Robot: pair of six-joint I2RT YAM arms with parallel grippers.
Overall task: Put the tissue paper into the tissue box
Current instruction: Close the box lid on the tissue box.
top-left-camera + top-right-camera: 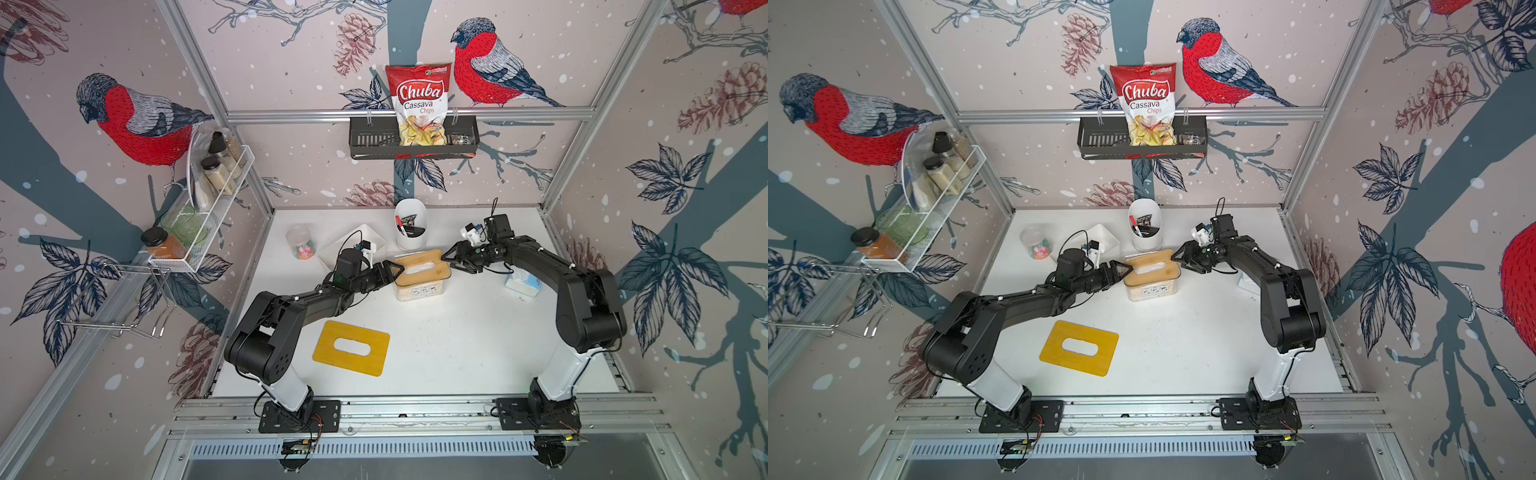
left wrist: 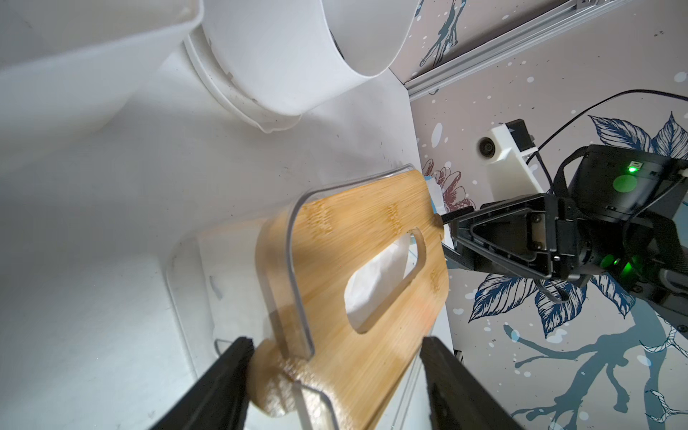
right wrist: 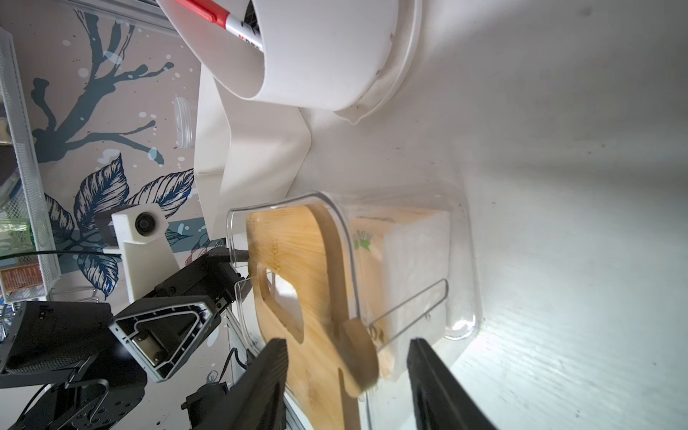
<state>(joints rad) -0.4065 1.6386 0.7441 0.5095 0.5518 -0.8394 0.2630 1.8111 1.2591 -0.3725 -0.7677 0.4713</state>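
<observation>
Step call: closing stage. The paper is already in and the lid is going on.

- Spare yellow lid [image 1: 351, 348] lies flat near the desk's front edge, left of centre and well apart from the work. It looks untouched and unneeded.
- Left gripper [image 1: 395, 270] is at the left end of the bamboo lid [image 1: 440, 270], fingers wide apart with the lid end between them. In the left wrist view they sit right at the lid's edges, so I cannot tell whether they clamp it or only bracket it.
- Right gripper [image 1: 446, 258] is at the opposite end. Its fingers are apart with a gap showing on both sides of the lid's end tab, so no grip there.
- Tissue box [image 1: 419, 286] sits mid-desk towards the back edge, just in front of the white cup holder [image 1: 410, 224].
- Tissue paper [image 3: 409, 260] is a squared white stack inside the clear walls, and a fold peeks up through the lid slot.

The lid looks cocked, with part of it under the clear rim and not yet flat.

Next move needs the lid levelled and pressed evenly at both ends without dragging the light box. After that, both arms back straight out.
</observation>
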